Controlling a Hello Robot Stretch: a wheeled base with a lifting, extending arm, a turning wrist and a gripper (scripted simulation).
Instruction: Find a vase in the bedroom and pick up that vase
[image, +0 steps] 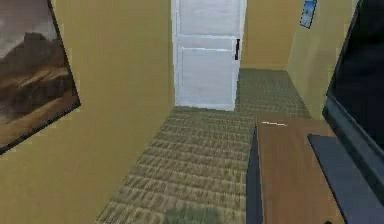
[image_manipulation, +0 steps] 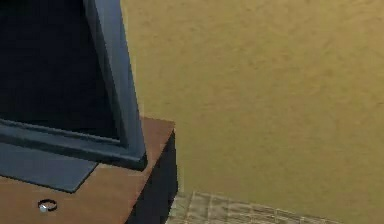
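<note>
- The television (image_manipulation: 60, 70) stands upright on the wooden bench (image_manipulation: 125, 185) with its back toward the yellow wall (image_manipulation: 280, 90), likely so that its screen faces the room.
- Ahead of the television, beyond the carpet (image: 190, 160), a white door (image: 208, 55) stands open. A landscape picture (image: 30, 70) hangs opposite the television.
- Where the vase is cannot be told; the search seems unfinished.
- The arm's pose and the pincer's state cannot be told.

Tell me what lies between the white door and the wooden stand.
Bare ribbed carpet, in the forward view: nothing stands between the door and the stand.
</note>
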